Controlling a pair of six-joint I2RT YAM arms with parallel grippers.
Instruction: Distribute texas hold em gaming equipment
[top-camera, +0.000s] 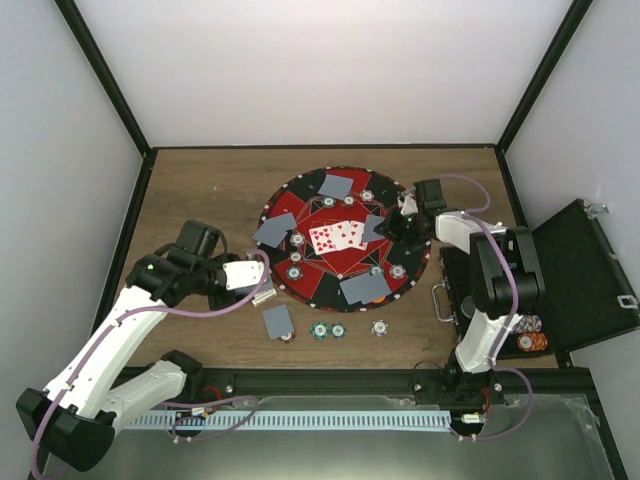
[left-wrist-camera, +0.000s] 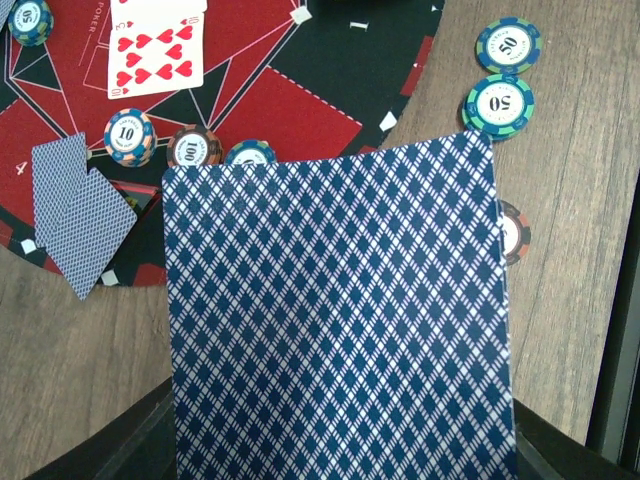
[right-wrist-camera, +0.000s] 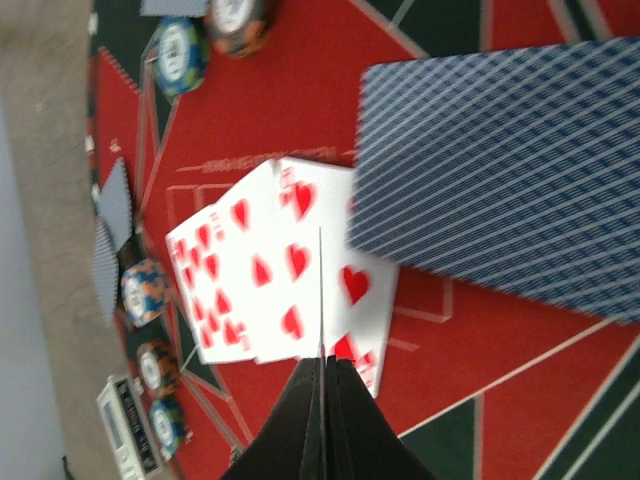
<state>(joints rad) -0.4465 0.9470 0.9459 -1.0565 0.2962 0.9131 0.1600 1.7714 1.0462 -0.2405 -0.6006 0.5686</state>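
Beside the round red-and-black mat (top-camera: 298, 205), the left gripper (top-camera: 260, 288) is clamped on blue diamond-backed playing cards (left-wrist-camera: 340, 310); if tilted, they may slide out onto the teal striped-edge chips (left-wrist-camera: 498, 105). Over the face-up heart cards (right-wrist-camera: 270, 270), the right gripper (right-wrist-camera: 322, 362) has its fingers pressed together and could drag them.

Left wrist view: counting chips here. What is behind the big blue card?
A teal chip peeks from the card's top edge, a brown chip from its right edge. The rest of both, and anything else behind it, is covered.
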